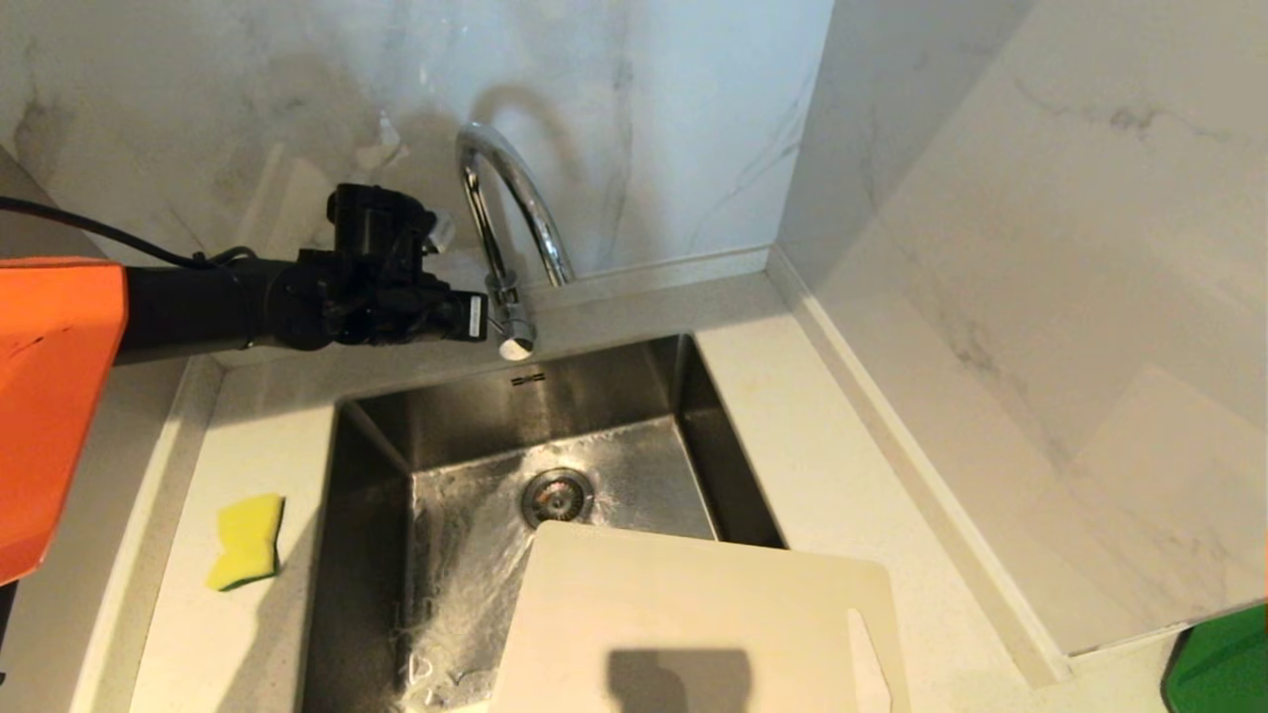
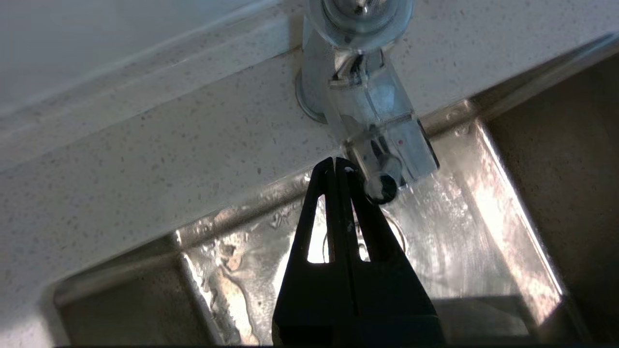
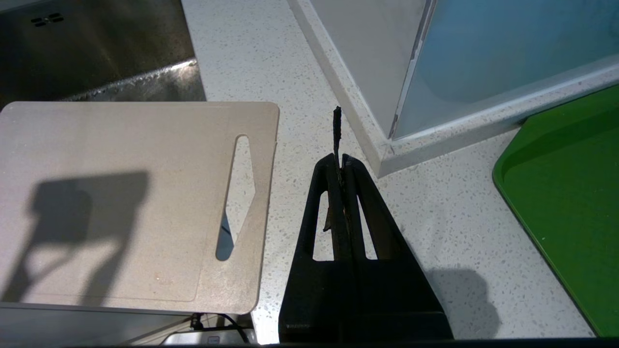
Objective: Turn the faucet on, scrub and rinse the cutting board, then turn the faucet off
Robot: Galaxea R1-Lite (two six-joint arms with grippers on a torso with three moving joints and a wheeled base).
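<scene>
The left arm reaches in from the left, its end effector point(image 1: 482, 319) at the lever at the base of the faucet point(image 1: 505, 208). The sink point(image 1: 376, 515) below has a wet floor. The cutting board point(image 1: 693, 624) lies over the sink's near right corner. A sponge point(image 1: 246, 541) lies on the worktop point(image 1: 842, 475), left of the sink.

No text, label, brand, number or sign can be read on anything here.
</scene>
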